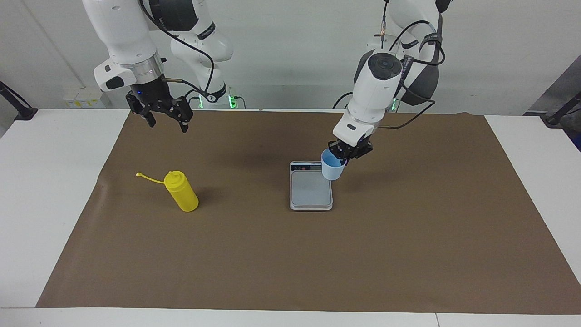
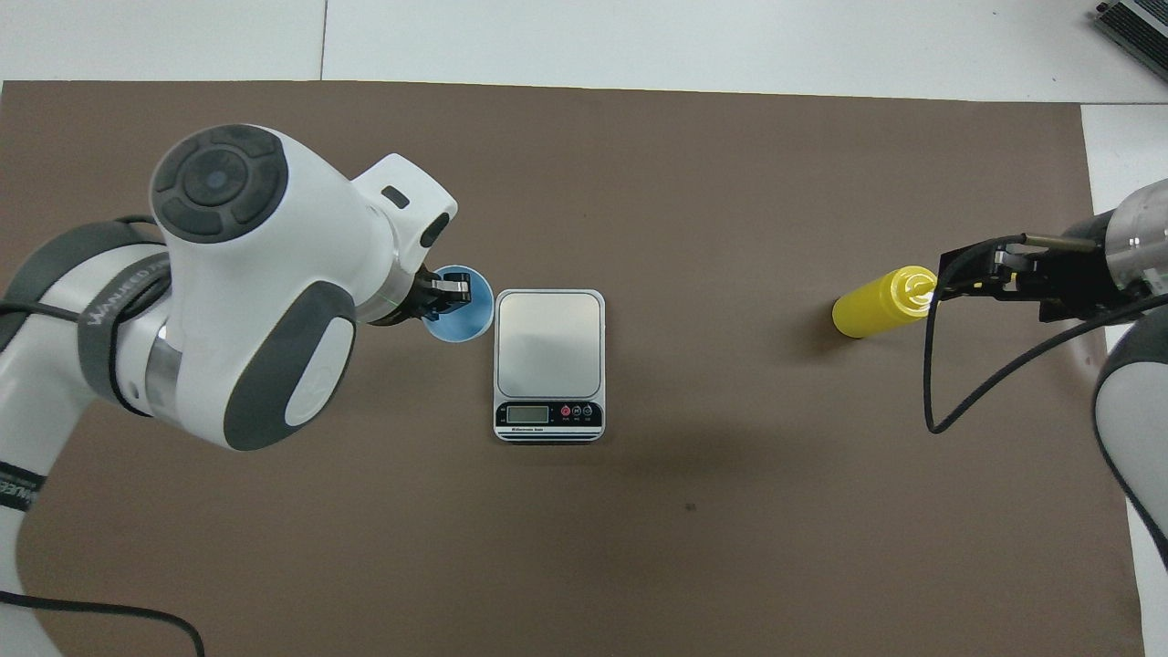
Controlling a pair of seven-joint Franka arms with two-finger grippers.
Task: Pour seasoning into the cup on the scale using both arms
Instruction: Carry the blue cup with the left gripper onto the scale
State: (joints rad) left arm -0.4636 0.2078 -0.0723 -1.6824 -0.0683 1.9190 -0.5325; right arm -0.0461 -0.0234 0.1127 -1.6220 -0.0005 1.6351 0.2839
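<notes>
The yellow seasoning bottle (image 1: pixel 181 191) stands upright on the brown mat toward the right arm's end, its cap strap (image 1: pixel 147 177) hanging out to one side; it also shows in the overhead view (image 2: pixel 881 306). The silver-grey scale (image 1: pixel 311 188) (image 2: pixel 549 342) lies mid-mat with its display end nearest the robots. My left gripper (image 1: pixel 342 156) (image 2: pixel 447 294) is shut on the rim of the pale blue cup (image 1: pixel 332 169) (image 2: pixel 461 315), holding it upright by the scale's edge at the left arm's end. My right gripper (image 1: pixel 168 125) (image 2: pixel 969 274) is open and empty, raised high over the bottle's nozzle end.
The brown mat (image 1: pixel 408 227) covers most of the white table (image 1: pixel 45 181). A loop of black cable (image 2: pixel 940 401) hangs from the right arm. Nothing else lies on the mat.
</notes>
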